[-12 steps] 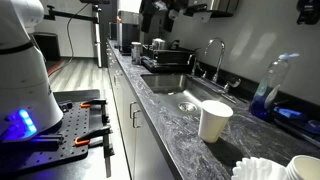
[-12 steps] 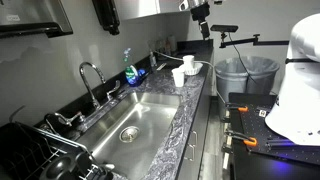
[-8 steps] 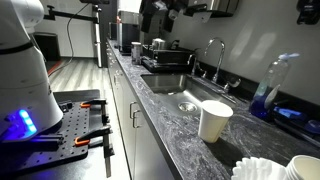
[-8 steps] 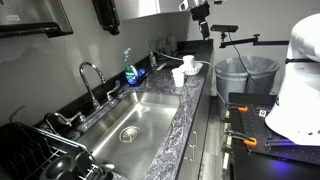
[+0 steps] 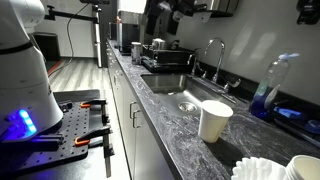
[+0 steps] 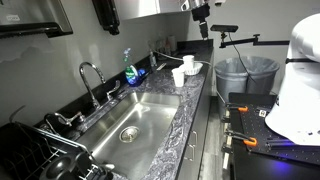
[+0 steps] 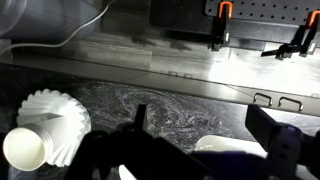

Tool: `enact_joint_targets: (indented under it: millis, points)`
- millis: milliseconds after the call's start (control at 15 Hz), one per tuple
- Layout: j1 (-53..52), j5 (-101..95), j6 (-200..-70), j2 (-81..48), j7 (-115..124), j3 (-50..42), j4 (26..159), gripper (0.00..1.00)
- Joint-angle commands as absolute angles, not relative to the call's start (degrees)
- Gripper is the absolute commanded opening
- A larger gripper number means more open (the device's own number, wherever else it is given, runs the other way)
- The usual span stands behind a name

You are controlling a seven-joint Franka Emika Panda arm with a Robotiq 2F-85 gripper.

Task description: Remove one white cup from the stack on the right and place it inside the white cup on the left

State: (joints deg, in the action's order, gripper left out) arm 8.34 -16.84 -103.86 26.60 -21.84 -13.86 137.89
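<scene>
A single white cup point(image 5: 214, 120) stands on the dark stone counter beside the sink. It also shows in an exterior view point(image 6: 178, 76) and at the bottom of the wrist view point(image 7: 235, 148). The stack of white cups point(image 5: 305, 168) stands at the counter's end next to the paper filters. It also shows in an exterior view point(image 6: 190, 64) and at the left of the wrist view point(image 7: 25, 148). My gripper point(image 7: 203, 116) is open and empty, high above the counter in both exterior views point(image 5: 172, 12) point(image 6: 200, 10). The single cup lies below, mostly hidden behind its left finger in the wrist view.
A stack of white coffee filters point(image 5: 260, 171) point(image 7: 52, 118) lies by the cup stack. The steel sink point(image 6: 135, 118) with its faucet point(image 5: 213, 58), a blue soap bottle point(image 6: 131, 72), and a dish rack point(image 5: 165, 55) are along the counter. Bins point(image 6: 240, 72) stand beyond.
The gripper has shifted very slightly at the top of the exterior views. The cups have not moved.
</scene>
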Motion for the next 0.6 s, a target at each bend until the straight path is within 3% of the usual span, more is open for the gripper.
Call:
enact_joint_targets:
  millis: [0,533]
  points:
    - [10.42,-17.52,-107.14,23.04,-20.61,-15.83,135.23,1.00]
    - [14.48,-16.50,-114.66,11.08,-21.40,-20.36,129.21,1.00]
